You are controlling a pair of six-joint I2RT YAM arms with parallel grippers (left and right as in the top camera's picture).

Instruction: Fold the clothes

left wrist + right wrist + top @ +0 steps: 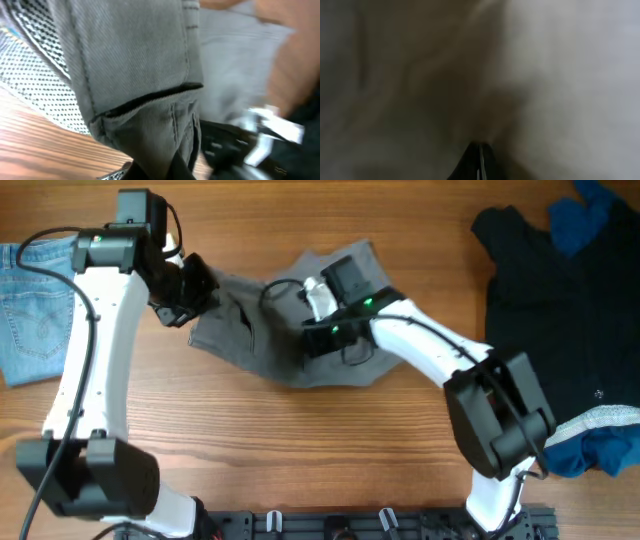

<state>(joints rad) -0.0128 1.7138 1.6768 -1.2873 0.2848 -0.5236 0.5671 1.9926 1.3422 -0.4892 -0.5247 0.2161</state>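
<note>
**Now: grey trousers bunched mid-table, an arm on each side**

Overhead, one pair of grey trousers (285, 345) lies crumpled at the middle of the wooden table (300, 450), a little toward the far side. Two arms reach into it. The left gripper (198, 295) sits at the trousers' left edge. The right gripper (316, 338) moves above the table near their centre. One pair of light-blue jeans (30, 310) lies flat at the left edge, partly out of frame and well apart from the trousers. One black garment (560, 300) fills the right side, with blue cloth (590, 220) at its far corner and more blue at its near corner. Bare wood runs along the near side in front of the trousers and between them and the black garment.

From the left wrist, a seamed fold of the trousers hangs close to the lens, raised above the wood, with dotted pocket lining (35, 80) at the left. The cloth runs into the dark fingers, which are clamped on it.

From the right wrist, everything is blurred grey cloth. Two dark fingertips (474, 162) meet at the bottom edge, closed together. Whether they pinch cloth cannot be told.
</note>
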